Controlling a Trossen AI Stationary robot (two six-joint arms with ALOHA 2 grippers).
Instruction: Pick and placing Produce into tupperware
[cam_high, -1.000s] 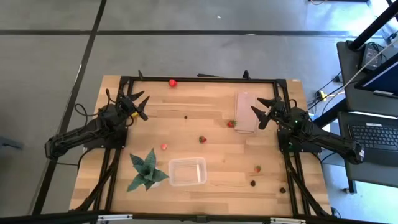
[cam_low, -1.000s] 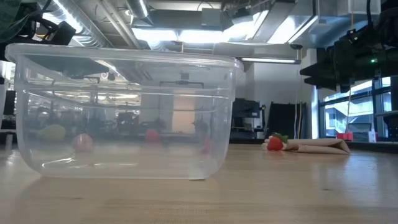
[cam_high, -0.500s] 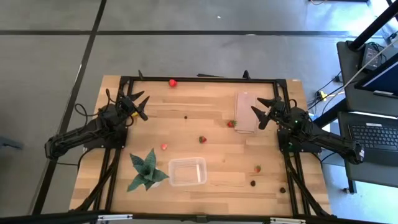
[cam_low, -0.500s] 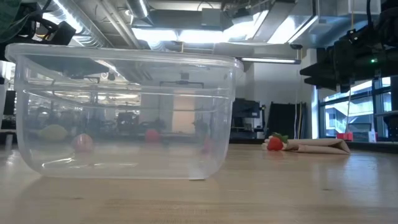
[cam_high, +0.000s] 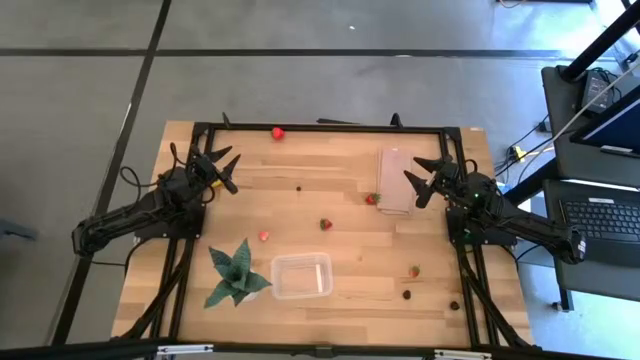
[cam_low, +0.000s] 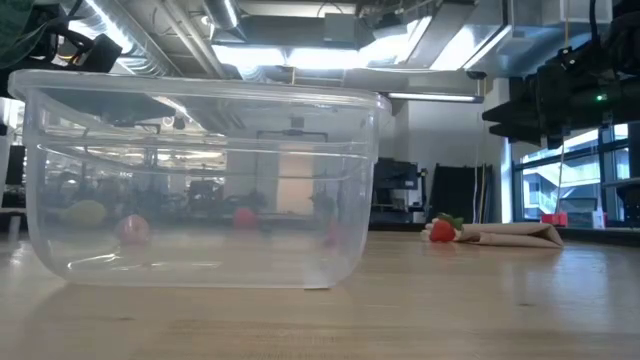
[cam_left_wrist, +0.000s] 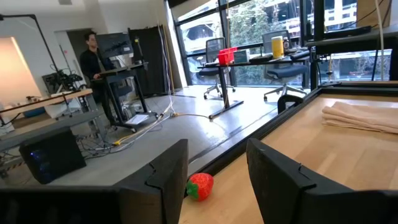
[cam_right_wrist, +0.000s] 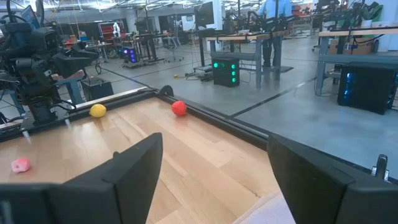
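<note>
clear tupperware (cam_high: 301, 276), scattered produce (cam_high: 325, 224), no readable writing

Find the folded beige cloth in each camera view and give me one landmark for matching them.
High view: the folded beige cloth lies on the table's far right part, a strawberry touching its left edge.
Low view: cloth at right, the same strawberry at its left end.
Left wrist view: cloth at the right edge.
Right wrist view: only a pale corner at the bottom, probably the cloth.
Shared landmark: that strawberry.
</note>
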